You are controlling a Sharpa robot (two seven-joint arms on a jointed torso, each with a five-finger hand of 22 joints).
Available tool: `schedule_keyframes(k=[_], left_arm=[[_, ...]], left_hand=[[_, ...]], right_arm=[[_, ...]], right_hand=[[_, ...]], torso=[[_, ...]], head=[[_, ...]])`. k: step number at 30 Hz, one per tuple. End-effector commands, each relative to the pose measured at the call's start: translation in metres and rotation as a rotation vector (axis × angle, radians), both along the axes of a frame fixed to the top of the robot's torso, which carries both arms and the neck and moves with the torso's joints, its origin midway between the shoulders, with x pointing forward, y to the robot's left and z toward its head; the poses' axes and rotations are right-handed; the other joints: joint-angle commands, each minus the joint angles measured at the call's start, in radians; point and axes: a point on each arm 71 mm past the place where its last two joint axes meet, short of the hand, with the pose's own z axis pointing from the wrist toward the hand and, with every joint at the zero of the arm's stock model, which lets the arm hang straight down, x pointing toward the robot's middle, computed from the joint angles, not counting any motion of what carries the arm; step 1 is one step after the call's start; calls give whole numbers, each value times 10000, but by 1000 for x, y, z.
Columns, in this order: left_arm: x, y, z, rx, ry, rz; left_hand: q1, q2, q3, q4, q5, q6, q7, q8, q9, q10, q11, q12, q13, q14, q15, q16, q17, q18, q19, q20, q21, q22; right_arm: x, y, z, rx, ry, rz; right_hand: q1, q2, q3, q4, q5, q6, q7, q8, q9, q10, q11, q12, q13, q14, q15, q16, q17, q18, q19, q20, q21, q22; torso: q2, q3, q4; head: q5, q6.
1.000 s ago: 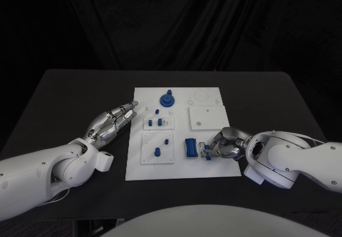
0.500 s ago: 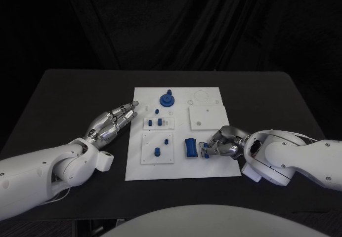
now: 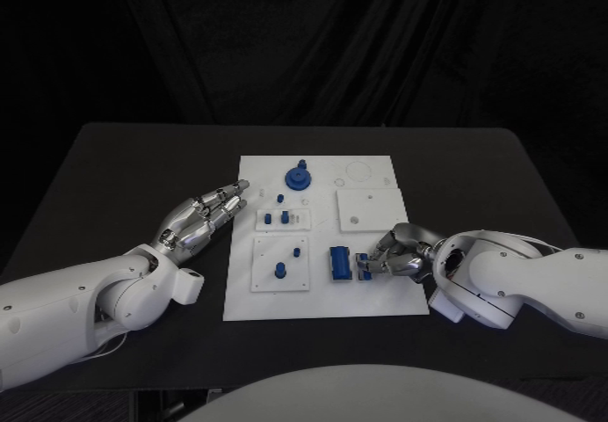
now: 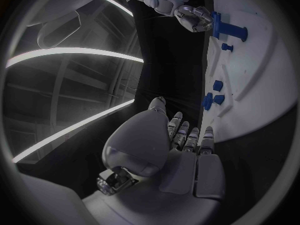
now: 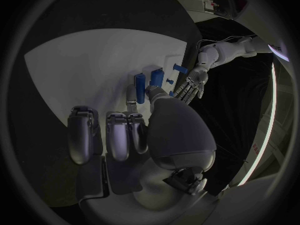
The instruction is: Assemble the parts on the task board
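1. Right hand (image 3: 395, 257) sits low on the white task board (image 3: 380, 299), on its right side, fingers bunched toward a small blue part (image 3: 364, 265). I cannot tell whether it actually pinches that piece or only touches it.
2. Just beside those fingertips lies a blue block (image 3: 340, 263), a longer upright piece near the board's middle.
3. My left hand (image 3: 203, 218) is held above the black table (image 3: 126, 176), fingers straight and together, holding nothing, its tips at the board's left edge.
4. Farther up the board stands a round blue knob (image 3: 298, 178); two small blue pegs (image 3: 278, 216) sit in a raised white plate below it.
5. I judge these parts to be light, rigid, smooth plastic, likely to slip or tip. I would take the small piece by its opposite sides, gently.
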Motion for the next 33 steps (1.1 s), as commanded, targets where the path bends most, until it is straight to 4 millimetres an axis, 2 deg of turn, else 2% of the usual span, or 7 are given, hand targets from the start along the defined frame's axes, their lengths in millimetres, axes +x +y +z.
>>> schedule_keyframes(k=[1,8,13,26,29,32,33], left_arm=[[-1,-2,4,-415,-440,-104],[0,-2,2,-400,-393,-121],[-1,-2,1,-392,-360,-126],[-2,-1,0,-382,-326,-105],[-2,-1,0,-379,-332,-96],[-2,0,0,-370,-339,-76],[-2,0,0,-367,-343,-69]], left_hand=[[91,-25,39,-55,38,-15,76,46,13,-19,45,27,1,-5,65,-37,-15,57,-14,78,0,10],[112,-7,61,-64,44,-20,93,45,13,-28,55,24,0,-5,81,-37,-15,55,-13,92,1,12],[127,8,78,-71,49,-20,104,45,13,-35,63,21,-1,-5,90,-37,-15,54,-12,101,2,13],[146,19,95,-81,55,-15,114,45,14,-41,69,19,-1,-5,100,-37,-15,54,-11,110,2,14],[166,26,112,-93,63,5,121,48,17,-25,84,53,6,-5,101,-37,-15,56,-9,117,3,16],[176,27,119,-98,65,18,123,50,18,-9,99,79,11,-5,98,-37,-15,59,-7,119,5,21],[176,27,119,-98,65,18,123,50,18,-9,99,79,11,-5,98,-37,-15,59,-7,119,5,21]], right_arm=[[0,1,1,-93,-118,49],[1,1,1,-101,-226,13],[2,0,2,-19,-393,-97],[-1,-3,17,-193,-2194,755],[-3,-1,21,-351,-2667,1287],[-4,0,22,-474,-2947,1643],[-4,-1,22,-501,-2980,1692]], right_hand=[[-121,29,-78,103,-475,-18,29,23,-39,1059,44,26,2635,1042,80,29,2634,44,528,63,-19,2259],[-555,144,-445,194,-1533,-43,74,75,-126,1059,85,26,2635,1042,115,29,2634,49,519,96,-36,2253],[-995,299,-672,211,-1868,-48,80,110,-165,1059,94,26,2635,1042,127,29,2634,56,508,111,-60,2245],[-836,291,-752,83,-1871,-32,43,239,-124,1059,66,26,2635,1042,107,29,2634,59,504,102,-67,2242],[-567,259,-813,62,-1950,-207,29,586,138,1059,42,26,2635,1042,91,29,2634,58,505,79,-64,2243],[-368,227,-1068,186,-2553,-478,-107,1757,1033,1059,-73,26,2635,1042,-7,29,2634,52,512,2,-44,2252],[-368,227,-1068,186,-2553,-478,-107,1757,1033,1059,-73,26,2635,1042,-7,29,2634,52,512,2,-44,2252]], torso=[[-13,-7,24],[-22,-10,8],[-16,-7,3],[-10,-6,5],[-12,-7,5],[-12,-1,-7],[-12,1,-14]], head=[[-22,0],[4,0],[38,0],[46,0],[16,0],[12,0],[22,0]])
